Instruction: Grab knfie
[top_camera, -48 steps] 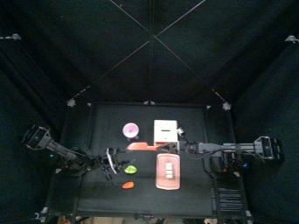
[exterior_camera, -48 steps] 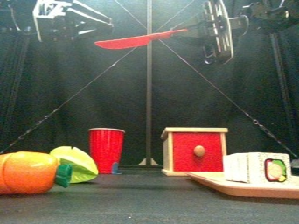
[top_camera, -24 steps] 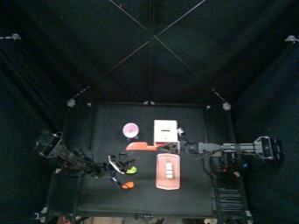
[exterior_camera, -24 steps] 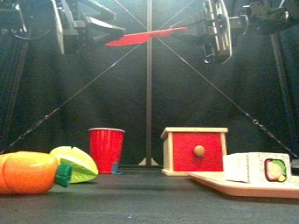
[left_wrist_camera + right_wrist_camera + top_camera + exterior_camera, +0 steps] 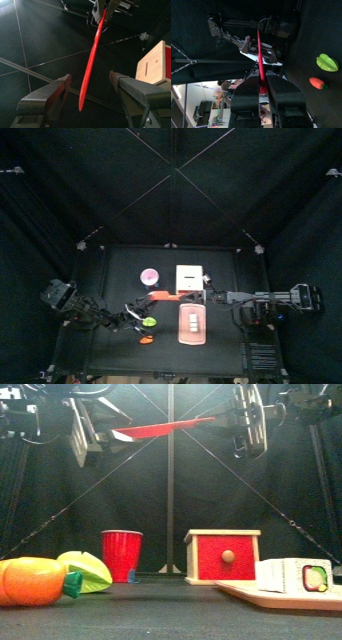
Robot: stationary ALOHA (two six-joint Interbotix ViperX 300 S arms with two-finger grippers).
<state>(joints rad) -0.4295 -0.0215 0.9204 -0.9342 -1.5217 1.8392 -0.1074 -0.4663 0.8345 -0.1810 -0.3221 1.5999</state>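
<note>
Black-curtained pen | right jaws (image 5: 249,422) clamp knfie (image 5: 163,428) aloft | left jaws (image 5: 90,86) wide, flanking its tip

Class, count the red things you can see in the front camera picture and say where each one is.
3: the knife held up high in the right hand; the red cup standing on the table; the red-fronted box just beside it. Others may be hidden.

Overhead looks down; front looks level; wrists share the knife (image 5: 93,60).
</note>
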